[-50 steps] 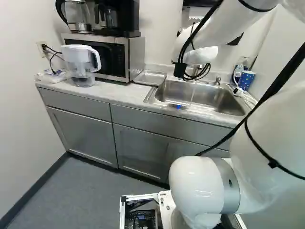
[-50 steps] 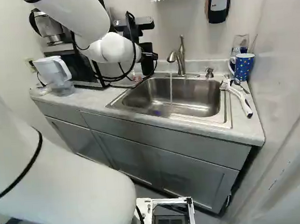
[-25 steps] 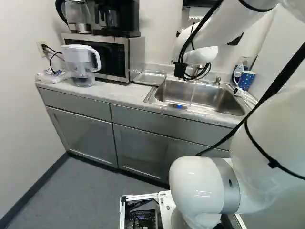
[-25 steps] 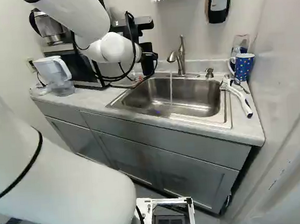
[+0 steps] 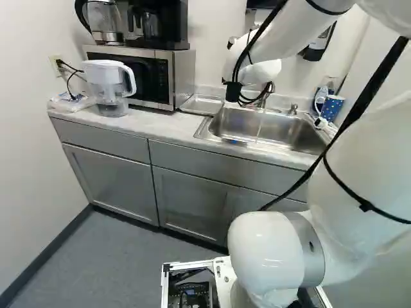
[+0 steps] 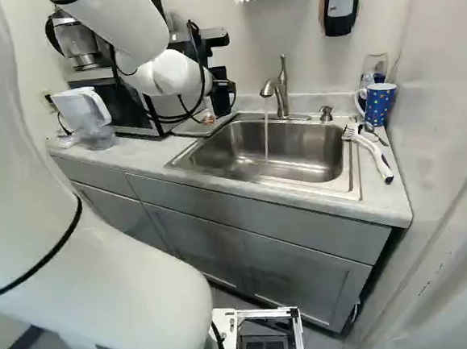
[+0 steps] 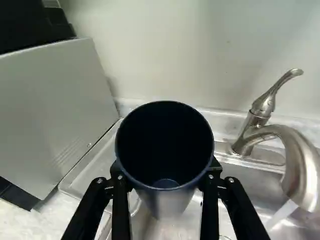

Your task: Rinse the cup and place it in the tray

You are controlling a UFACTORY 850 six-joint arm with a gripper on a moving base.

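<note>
Dark blue, nearly black inside, the cup (image 7: 165, 145) sits between my fingers (image 6: 226, 86), its mouth toward the wrist camera. Seen from there, the fingers (image 7: 121, 205) stand apart by about its width and grip it from two sides. Its body hides their pads from me, and I can't tell whether there's water inside.

Ahead of and beside the cup I have the metal tray (image 5: 202, 104), partly covered by it, with the sink (image 6: 272, 151) on its other side. Water (image 6: 266, 139) runs from the tap (image 6: 282, 90) into the sink, apart from the cup. In the right base view I find the cup upper left of centre, upright, partly masked by cables and the fingers; something small and reddish near it is too tiny to name. In the left base view the arm (image 5: 257, 70) blocks my look at the grip.

At the left of that view a pitcher (image 5: 109, 83) stands on the table (image 5: 154, 128) beside the microwave (image 5: 144, 74); the coffee maker (image 5: 157, 25) above is cut off. Right of the sink in the right base view are a brush (image 6: 373, 151) and a dotted mug (image 6: 380, 105).
</note>
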